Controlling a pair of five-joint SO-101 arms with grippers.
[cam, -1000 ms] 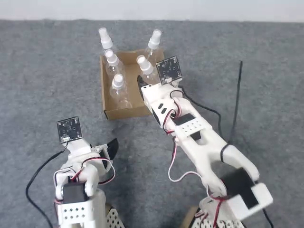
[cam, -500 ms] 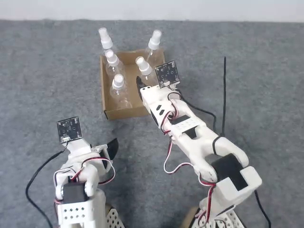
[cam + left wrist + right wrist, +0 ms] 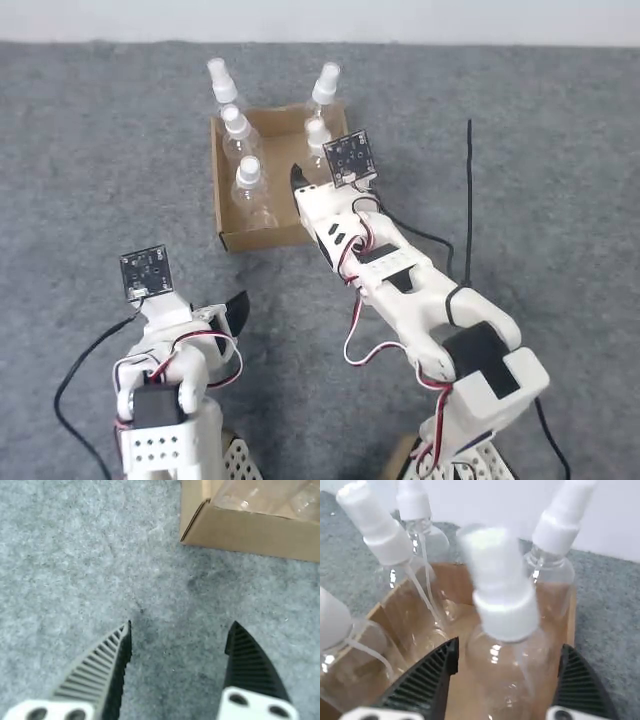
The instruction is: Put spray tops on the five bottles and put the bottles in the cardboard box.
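The cardboard box [image 3: 265, 237] holds five clear bottles with white spray tops. Two stand on its left side [image 3: 236, 128] [image 3: 248, 185]. The third bottle [image 3: 317, 140] [image 3: 510, 650] stands upright at the right side, between the fingers of my right gripper [image 3: 318, 172] [image 3: 505, 680]. The jaws are open and flank its body, with a slim gap on one side. Two more topped bottles [image 3: 221, 84] [image 3: 326, 84] stand just inside the box's back wall. My left gripper [image 3: 228, 312] [image 3: 177, 645] is open over the carpet, short of the box's front corner [image 3: 200, 520].
Grey carpet covers the table. A black cable [image 3: 468, 200] runs along the carpet to the right of the right arm. Square marker boards [image 3: 348, 158] [image 3: 146, 271] stick up from both wrists. The box's middle floor [image 3: 283, 160] is bare.
The spray top of the bottle between the right fingers swung to the right, so the bottle now stands upright. The right arm's elbow drew back. The left arm kept still.
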